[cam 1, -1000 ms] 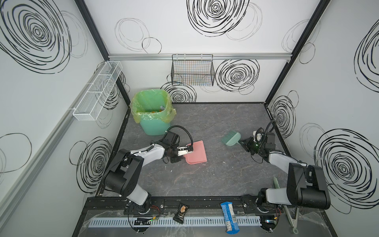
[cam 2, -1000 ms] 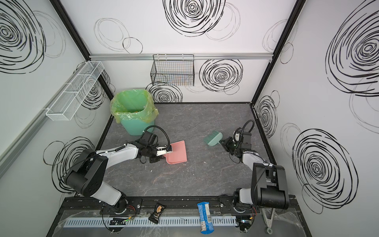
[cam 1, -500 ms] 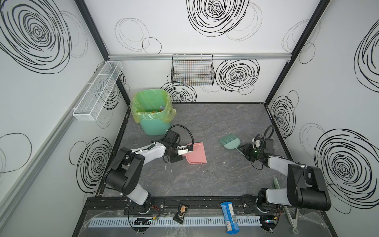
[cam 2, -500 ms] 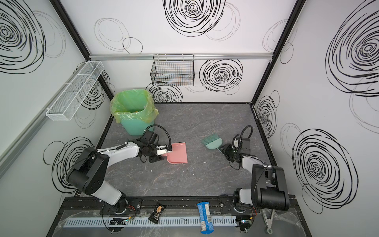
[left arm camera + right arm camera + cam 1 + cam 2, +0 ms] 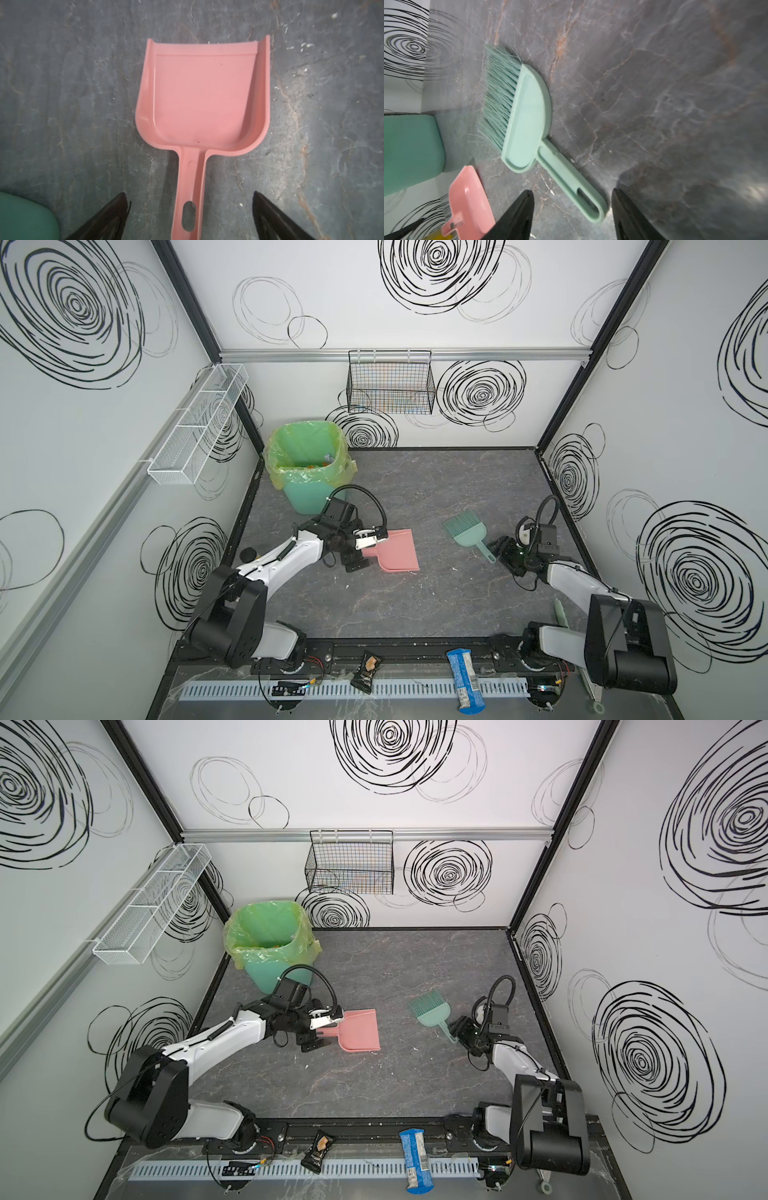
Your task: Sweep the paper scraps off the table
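- Top views both show some bits down inside the bin (image 5: 307,499). I see orange bits and a paler one against the green liner, but they are too small for me to count.
- The bin stands on the bench (image 5: 436,605) at its back left corner, close to the left wall.
- The bench is dark grey with marble veining. The left wrist view shows tiny white specks scattered on it.
- A pink dustpan (image 5: 397,549) lies flat on the bench just in front of the bin. Its mouth faces the middle and its handle points back at my left arm. The pan looks bare inside in the left wrist view.
- My left pincer (image 5: 190,197) is spread wide with one finger on each side of the dustpan handle. Both fingers are clear of it and grip nothing.
- A mint brush (image 5: 465,531) lies flat on the bench to the right of the dustpan, apart from it. Its bristles fan toward the back and its handle angles toward my right arm.
- My right pincer (image 5: 572,192) has its jaws parted, with the looped end of the brush handle lying between them. The loop sits close to one finger and I can't tell whether it touches. Nothing is clamped.
- On the front ledge (image 5: 540,709) lie a dark snack packet (image 5: 365,670) and a blue snack wrapper (image 5: 465,680), apart from each other.
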